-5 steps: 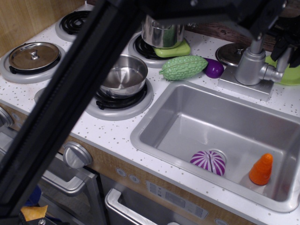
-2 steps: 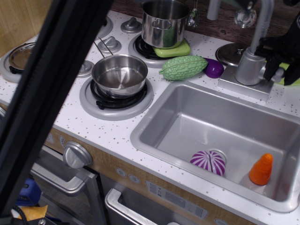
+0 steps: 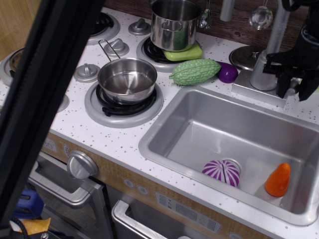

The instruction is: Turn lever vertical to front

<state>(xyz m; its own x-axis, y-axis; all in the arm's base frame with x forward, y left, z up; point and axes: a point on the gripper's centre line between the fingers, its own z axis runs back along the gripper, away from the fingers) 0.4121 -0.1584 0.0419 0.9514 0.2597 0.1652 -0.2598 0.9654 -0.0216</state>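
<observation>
Only one view here, looking down over the toy kitchen. The black gripper [image 3: 293,85] sits at the far right, fingers pointing down over the back rim of the sink [image 3: 164,129], with a little silver showing between them. That sliver between the fingers [image 3: 282,84] looks like the lever [image 3: 294,82], just right of the faucet body [image 3: 261,69], but it is mostly covered, so its angle is not readable. The jaws are spread a little either side of it; whether they truly pinch it, I cannot tell.

Left of the gripper, past the faucet, lies a purple eggplant [image 3: 228,72], touching a knobbly green gourd [image 3: 194,71]. Further left and back, a tall pot [image 3: 175,24] stands on a green sponge [image 3: 185,52]. Left again and nearer the camera, a small pan [image 3: 127,79] sits on a burner.

Below the gripper, in the sink, an orange carrot [image 3: 278,179] stands at the near right corner, and a purple-and-white striped ball [image 3: 221,172] rests by the drain, apart from the carrot. A dark arm bar [image 3: 45,94] crosses the left foreground.
</observation>
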